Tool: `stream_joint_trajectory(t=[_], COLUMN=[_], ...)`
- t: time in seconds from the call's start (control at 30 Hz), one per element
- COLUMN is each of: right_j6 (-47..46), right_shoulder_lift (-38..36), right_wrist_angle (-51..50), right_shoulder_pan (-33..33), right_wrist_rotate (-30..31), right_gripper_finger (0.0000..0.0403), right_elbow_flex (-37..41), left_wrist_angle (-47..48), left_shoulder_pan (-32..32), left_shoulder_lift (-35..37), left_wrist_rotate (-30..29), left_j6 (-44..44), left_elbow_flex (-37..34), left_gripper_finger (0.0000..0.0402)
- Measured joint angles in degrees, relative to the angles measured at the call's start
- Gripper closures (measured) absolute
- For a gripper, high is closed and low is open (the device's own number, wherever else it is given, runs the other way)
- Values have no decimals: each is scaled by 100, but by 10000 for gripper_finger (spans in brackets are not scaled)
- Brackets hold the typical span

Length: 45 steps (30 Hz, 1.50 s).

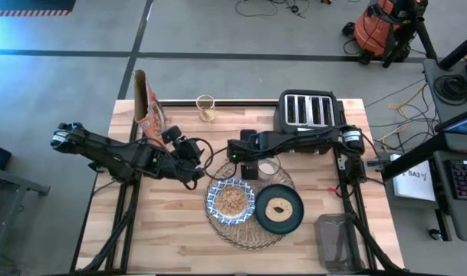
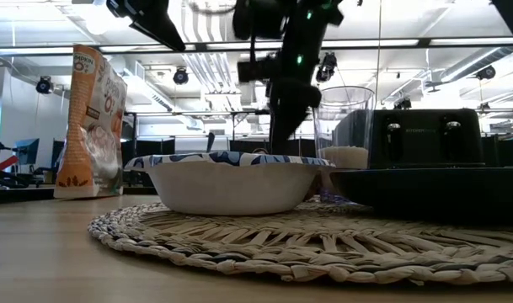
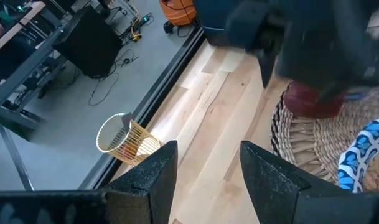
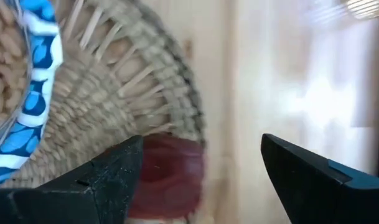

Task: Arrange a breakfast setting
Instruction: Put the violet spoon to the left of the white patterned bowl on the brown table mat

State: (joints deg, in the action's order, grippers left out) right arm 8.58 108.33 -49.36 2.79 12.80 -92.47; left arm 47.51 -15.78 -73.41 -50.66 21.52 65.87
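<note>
Right tool [image 1: 249, 169] spread, above placemat [image 1: 221, 230] edge; glass [image 1: 269, 168] just beside, bowl [image 1: 231, 200] near. Sideways sweep likely tips glass.

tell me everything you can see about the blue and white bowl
The blue-and-white patterned bowl is a round, shallow dish with a wavy rim; its inside and rim carry a blue pattern, while its outer wall looks plain white in the low view. It stands upright on the woven straw placemat, on the mat's left part, and holds light brown cereal. The dark teal plate sits right beside it; whether they touch I cannot tell. Neither gripper holds it: the right gripper is just behind it above the mat.
</note>
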Motion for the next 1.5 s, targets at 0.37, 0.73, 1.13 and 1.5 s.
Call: stream_joint_trajectory(t=[0.37,0.73,1.13,1.5], right_j6=[-193,-781,-1118,-1685], right_shoulder_lift=[-1566,-2463,-2574,-2578], right_wrist_angle=[37,-295,-1701,-2786], right_shoulder_pan=[19,33,125,127], right_wrist_rotate=[130,851,1043,1572], right_gripper_finger=[100,101,115,114], right_elbow_flex=[-1,-2,23,70], left_wrist_angle=[-45,-672,-1340,-1794], left_shoulder_pan=[621,1731,3103,4017], left_shoulder_lift=[0,-51,-382,-1094], left_wrist_rotate=[3,1103,2406,2969], left_j6=[-367,-2999,-4184,-5011], left_elbow_flex=[0,0,-23,-37], left_gripper_finger=[243,250,283,284])
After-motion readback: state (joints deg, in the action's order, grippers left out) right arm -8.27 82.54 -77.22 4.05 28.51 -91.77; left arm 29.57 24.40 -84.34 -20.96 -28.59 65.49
